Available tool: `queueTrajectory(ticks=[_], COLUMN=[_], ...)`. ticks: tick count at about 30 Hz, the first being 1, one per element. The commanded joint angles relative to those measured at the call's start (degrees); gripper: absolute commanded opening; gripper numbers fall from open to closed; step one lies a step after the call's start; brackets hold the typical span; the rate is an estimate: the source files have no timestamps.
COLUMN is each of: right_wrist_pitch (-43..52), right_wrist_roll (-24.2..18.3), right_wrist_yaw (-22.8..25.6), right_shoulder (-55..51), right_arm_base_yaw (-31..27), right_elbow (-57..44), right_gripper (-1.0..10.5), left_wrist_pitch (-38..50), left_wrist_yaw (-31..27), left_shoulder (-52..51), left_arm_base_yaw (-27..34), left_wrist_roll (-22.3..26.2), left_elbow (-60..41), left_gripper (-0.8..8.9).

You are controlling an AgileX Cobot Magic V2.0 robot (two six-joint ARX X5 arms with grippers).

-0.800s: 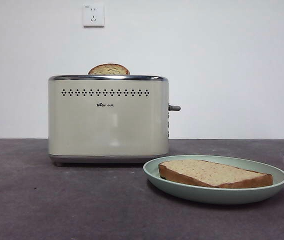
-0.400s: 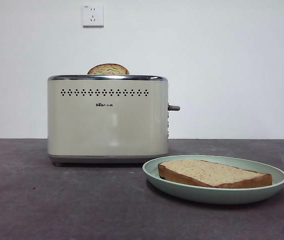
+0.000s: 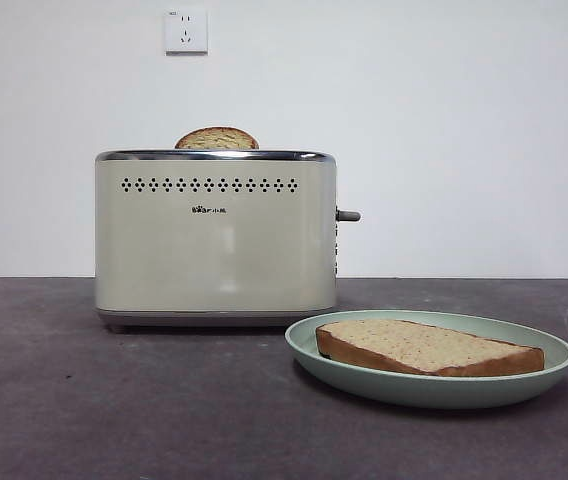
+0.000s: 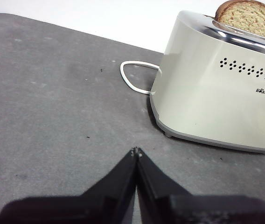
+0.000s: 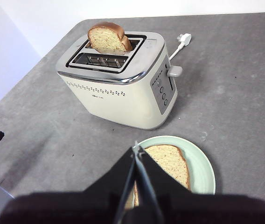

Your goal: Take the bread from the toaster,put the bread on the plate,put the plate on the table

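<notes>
The bread lies flat on the pale green plate, which rests on the dark table to the right of and in front of the cream toaster. The right wrist view shows the same bread on the plate. My right gripper hovers above the plate's near edge, shut and empty. My left gripper is shut and empty too, above bare table beside the toaster. Neither arm appears in the front view.
A second slice stands in the toaster's rear slot, only its domed top showing; the front slot is empty. The toaster's white cable and plug lie behind it. A wall socket is above.
</notes>
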Motion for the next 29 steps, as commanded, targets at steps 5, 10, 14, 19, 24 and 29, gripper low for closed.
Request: queueTrajectory(ticks=[5,10,14,19,24,29], right_wrist_pitch=[0.1,0.1,0.1,0.1,0.1,0.1], right_wrist_roll=[0.4,0.4,0.4,0.4,0.3,-0.9], right_wrist_yaw=[0.2,0.2,0.2,0.2,0.2,0.3], right_shoulder=[-0.1,-0.1,-0.1,-0.1,-0.1,-0.1], right_arm_base_yaw=[0.1,0.1,0.1,0.1,0.1,0.1], right_elbow=[-0.2,-0.2,-0.2,-0.2,-0.2,-0.2], right_gripper=[0.0,0.0,0.0,0.0,0.0,0.0], left_wrist_pitch=[0.3,0.3,0.3,0.3,0.3,0.3], left_wrist_yaw=[-0.1,-0.1,-0.1,-0.1,-0.1,-0.1], left_shoulder=[-0.1,-0.1,-0.1,-0.1,-0.1,-0.1], left_arm_base_yaw=[0.2,0.2,0.2,0.2,0.2,0.2], left_wrist_roll=[-0.2,-0.2,-0.2,-0.2,-0.2,-0.2], left_elbow=[-0.7,-0.7,-0.7,-0.7,-0.7,-0.7], left_gripper=[-0.03,-0.03,-0.03,-0.03,-0.03,-0.03])
